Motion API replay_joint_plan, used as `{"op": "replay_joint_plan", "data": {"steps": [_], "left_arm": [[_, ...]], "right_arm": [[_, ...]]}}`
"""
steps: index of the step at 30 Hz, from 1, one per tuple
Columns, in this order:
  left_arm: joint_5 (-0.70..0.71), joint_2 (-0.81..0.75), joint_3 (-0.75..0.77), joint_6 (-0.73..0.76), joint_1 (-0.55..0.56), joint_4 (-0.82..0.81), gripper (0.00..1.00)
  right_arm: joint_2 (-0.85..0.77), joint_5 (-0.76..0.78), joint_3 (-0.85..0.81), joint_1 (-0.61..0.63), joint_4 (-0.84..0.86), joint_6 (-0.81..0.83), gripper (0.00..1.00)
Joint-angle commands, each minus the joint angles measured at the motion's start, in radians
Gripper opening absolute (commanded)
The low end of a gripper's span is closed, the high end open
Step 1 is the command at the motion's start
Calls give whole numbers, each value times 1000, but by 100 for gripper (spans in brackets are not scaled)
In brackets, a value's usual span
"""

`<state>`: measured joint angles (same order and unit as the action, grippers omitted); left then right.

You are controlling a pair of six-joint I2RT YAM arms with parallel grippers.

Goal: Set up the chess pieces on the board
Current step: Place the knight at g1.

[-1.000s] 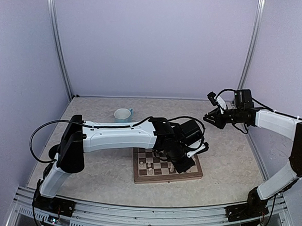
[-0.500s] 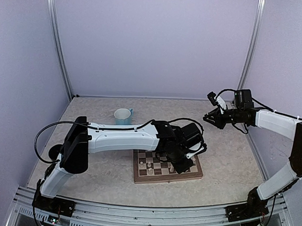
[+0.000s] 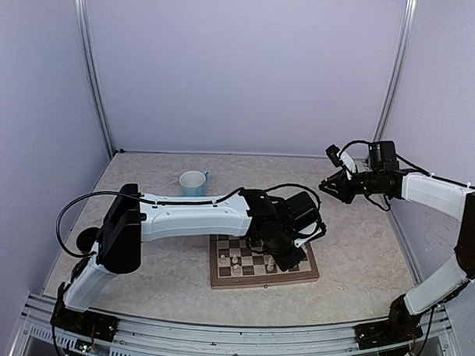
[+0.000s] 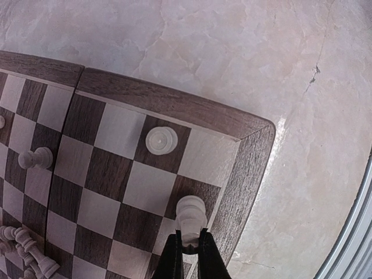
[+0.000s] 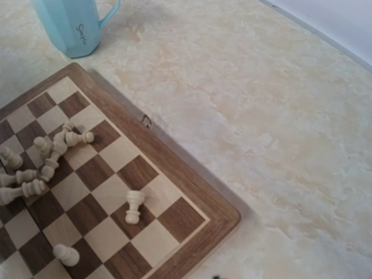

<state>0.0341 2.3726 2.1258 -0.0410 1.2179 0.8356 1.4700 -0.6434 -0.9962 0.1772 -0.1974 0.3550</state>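
- Left gripper (image 4: pixel 188 243): jaws closed onto a pale chess piece (image 4: pixel 190 212), pinched by its top, with its round base showing beyond the fingertips.
- The held piece is upright over a dark square at the edge of the chessboard (image 4: pixel 174 102), right beside the light corner square. Cannot tell whether its base touches the wood.
- A second piece (image 4: pixel 161 140) stands upright on the dark square on the other side of that same corner square, along the adjoining rim. It is apart from the held one.
- Further in, a single pawn (image 4: pixel 35 158) stands upright on a dark square.
- A loose heap of chess pieces (image 5: pixel 52 154) lies toppled together on the board, several touching or overlapping. All the pieces seen are pale cream.
- From above, the left arm reaches out low over the board, its wrist covering the right-hand part. The board lies flat on the pale marbled table (image 3: pixel 156 261).
- Light blue mug (image 5: pixel 72 23): upright on the table beyond the board's far left, clear of the rim.
- Right gripper (image 3: pixel 331 184): held up in the air to the right of the board and beyond it, well apart from it. It is too small in the overhead view to tell whether the jaws are apart or together, and nothing can be made out in them.
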Motion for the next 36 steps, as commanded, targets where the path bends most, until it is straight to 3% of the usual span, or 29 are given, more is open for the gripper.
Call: {"op": "replay_joint_plan", "data": {"steps": [1, 9, 20, 26, 36], "left_arm": [[1, 29, 38, 0, -6, -13, 1], [-2, 43, 59, 3, -6, 5, 1], [1, 45, 66, 8, -8, 13, 9], [8, 38, 67, 4, -7, 3, 24], [77, -9, 63, 2, -8, -8, 30]], "right_arm": [[9, -16, -15, -10, -19, 12, 0], [13, -21, -15, -11, -22, 15, 0], [21, -30, -18, -11, -27, 13, 0], [21, -34, -19, -11, -28, 12, 0], [21, -49, -22, -11, -37, 10, 0]]}}
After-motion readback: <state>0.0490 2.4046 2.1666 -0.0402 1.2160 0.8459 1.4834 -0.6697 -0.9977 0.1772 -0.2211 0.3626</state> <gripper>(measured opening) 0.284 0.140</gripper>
